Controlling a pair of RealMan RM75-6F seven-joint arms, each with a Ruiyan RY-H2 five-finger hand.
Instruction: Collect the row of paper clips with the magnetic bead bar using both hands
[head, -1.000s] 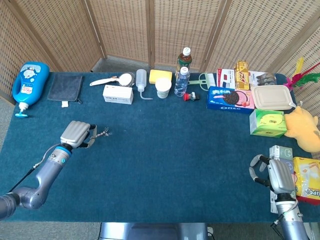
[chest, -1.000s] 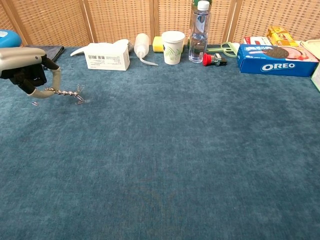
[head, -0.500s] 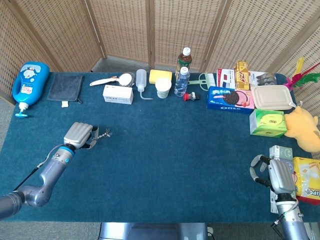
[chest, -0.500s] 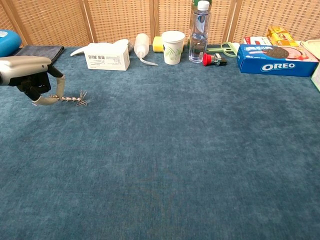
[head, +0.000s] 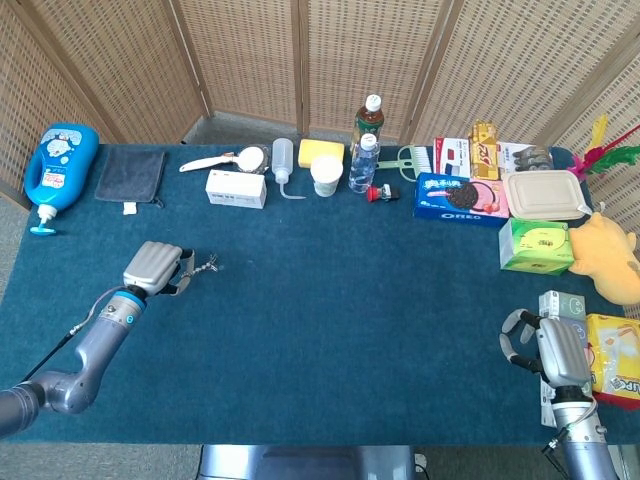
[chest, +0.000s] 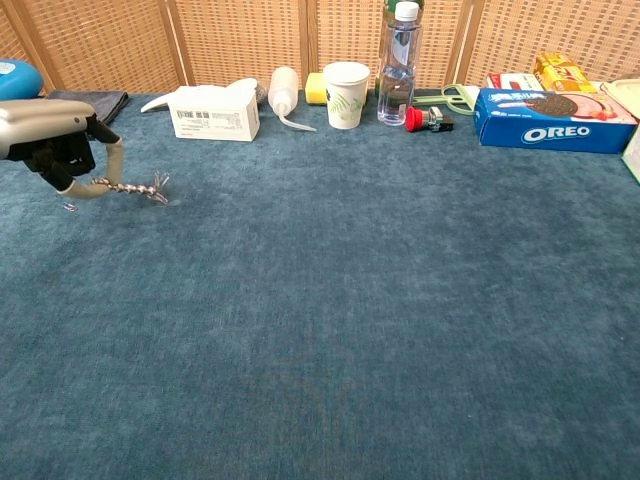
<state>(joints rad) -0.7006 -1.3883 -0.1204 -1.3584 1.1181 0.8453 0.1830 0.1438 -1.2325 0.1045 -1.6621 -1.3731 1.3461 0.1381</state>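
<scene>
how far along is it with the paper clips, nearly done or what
Well along, it seems. The left robot hand holds the magnetic bead bar just above the cloth, with a cluster of paper clips hanging at its tip. One stray clip lies on the table below the hand; no others show. The right robot hand sits idle by the near edge, holding nothing.

My left hand (chest: 50, 135) has a smooth, matt grey shell. The bead bar (chest: 128, 187) it holds looks like shiny metal. The table (chest: 360, 300) is covered with rough, matt blue cloth. The screen (head: 300, 60) behind is woven cane in wood frames.
</scene>
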